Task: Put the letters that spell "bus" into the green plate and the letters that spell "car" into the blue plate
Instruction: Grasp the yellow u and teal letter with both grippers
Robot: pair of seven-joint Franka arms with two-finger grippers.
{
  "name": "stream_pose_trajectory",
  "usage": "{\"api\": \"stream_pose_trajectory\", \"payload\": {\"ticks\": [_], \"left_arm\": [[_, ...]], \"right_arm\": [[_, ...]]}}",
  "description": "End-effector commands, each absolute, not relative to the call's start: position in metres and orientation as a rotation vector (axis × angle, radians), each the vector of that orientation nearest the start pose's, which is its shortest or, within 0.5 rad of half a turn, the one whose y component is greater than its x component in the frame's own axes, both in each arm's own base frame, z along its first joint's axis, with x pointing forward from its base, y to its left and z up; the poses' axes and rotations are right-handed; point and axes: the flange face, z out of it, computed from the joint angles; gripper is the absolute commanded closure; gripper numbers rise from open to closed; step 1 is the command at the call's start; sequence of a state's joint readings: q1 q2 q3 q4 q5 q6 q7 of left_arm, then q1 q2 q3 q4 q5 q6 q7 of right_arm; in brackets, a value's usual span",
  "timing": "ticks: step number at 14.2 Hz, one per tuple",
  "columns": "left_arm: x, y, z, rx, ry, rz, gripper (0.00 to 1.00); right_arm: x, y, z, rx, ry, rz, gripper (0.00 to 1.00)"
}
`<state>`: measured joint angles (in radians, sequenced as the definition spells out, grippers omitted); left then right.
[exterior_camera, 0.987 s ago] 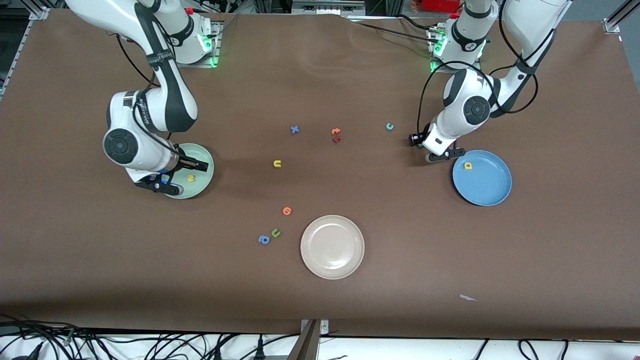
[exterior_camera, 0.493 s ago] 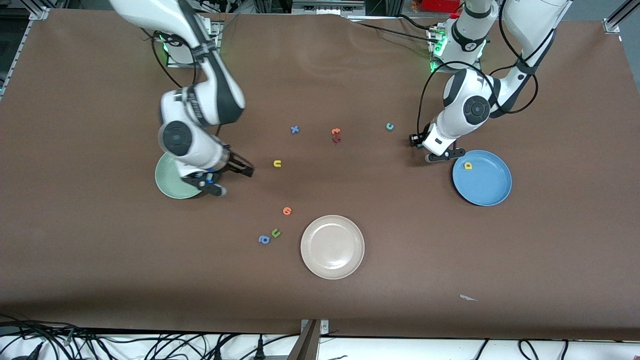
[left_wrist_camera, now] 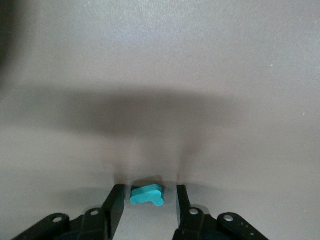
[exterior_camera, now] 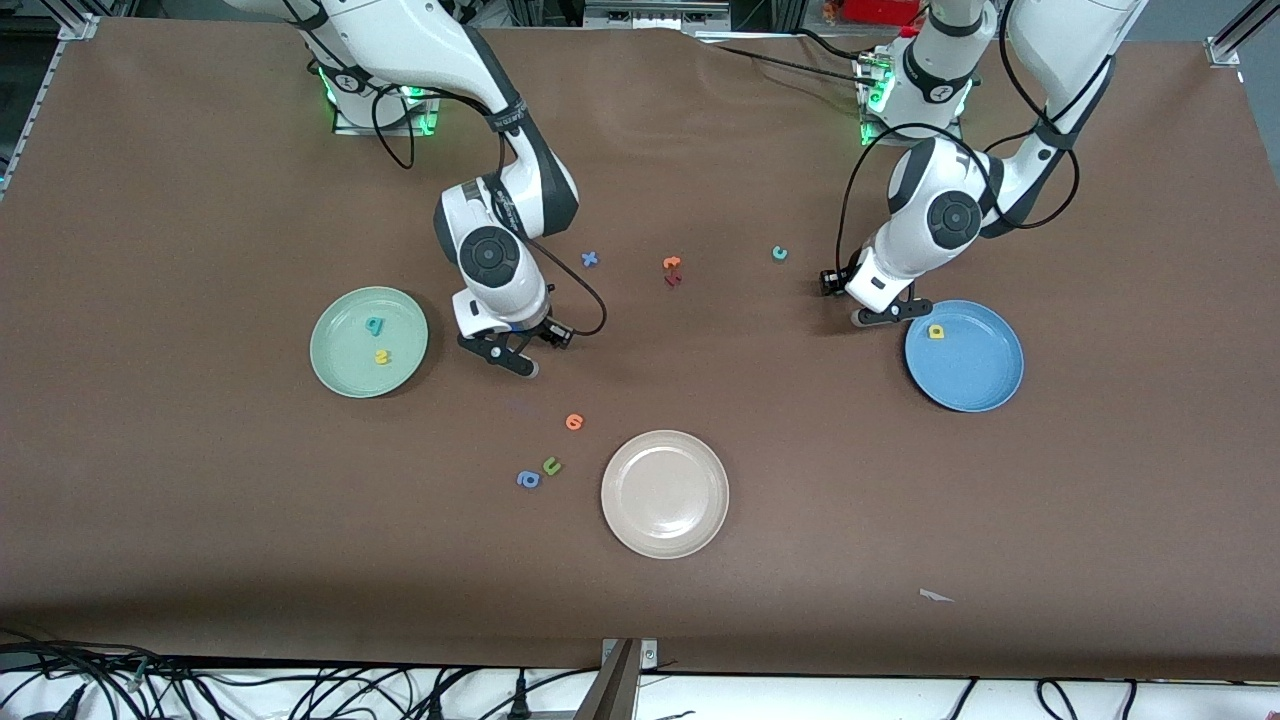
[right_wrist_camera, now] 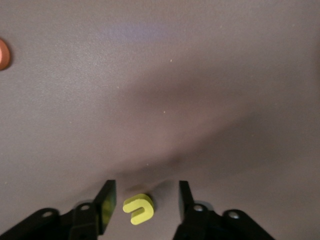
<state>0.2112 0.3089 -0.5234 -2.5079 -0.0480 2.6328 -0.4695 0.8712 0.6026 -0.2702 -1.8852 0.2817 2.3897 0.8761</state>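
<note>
Now the right gripper (right_wrist_camera: 147, 187) sits low on the table in the middle of the front view. Its fingers are apart, one on each side of the small yellow toy letter u (right_wrist_camera: 138, 208), ready to pinch it for the round pale green plate (exterior_camera: 345, 378). The left gripper (left_wrist_camera: 150, 190), just beside the round blue plate (exterior_camera: 975, 385), has its fingers apart around the small teal toy letter r (left_wrist_camera: 147, 195).

A small teal letter (left_wrist_camera: 147, 195) lies on the brown table (left_wrist_camera: 160, 75) between the left gripper's (left_wrist_camera: 146, 200) 2 parted fingers (left_wrist_camera: 116, 202), touching neither.
</note>
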Motion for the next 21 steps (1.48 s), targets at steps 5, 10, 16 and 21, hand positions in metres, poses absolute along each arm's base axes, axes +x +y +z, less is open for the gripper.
{"api": "stream_pose_trajectory", "payload": {"ticks": [5,10,16,21], "left_arm": [[0.428,-0.149,0.18,-3.193,-0.346,0.295,0.51],[0.426,-0.153,0.18,-3.188,-0.351,0.294,0.53],[0.425,-0.158,0.179,-3.139,-0.319,0.248,0.53],[0.427,-0.163,0.18,-3.133,-0.386,0.245,0.53]], "right_arm": [[0.498,0.385,0.172,-3.072,0.738,0.067,0.43],[0.489,0.382,0.167,-3.087,0.737,0.089,0.5],[0.487,0.382,0.167,-3.09,0.734,0.095,0.58],[0.491,0.384,0.186,-3.077,0.679,0.078,0.86]]}}
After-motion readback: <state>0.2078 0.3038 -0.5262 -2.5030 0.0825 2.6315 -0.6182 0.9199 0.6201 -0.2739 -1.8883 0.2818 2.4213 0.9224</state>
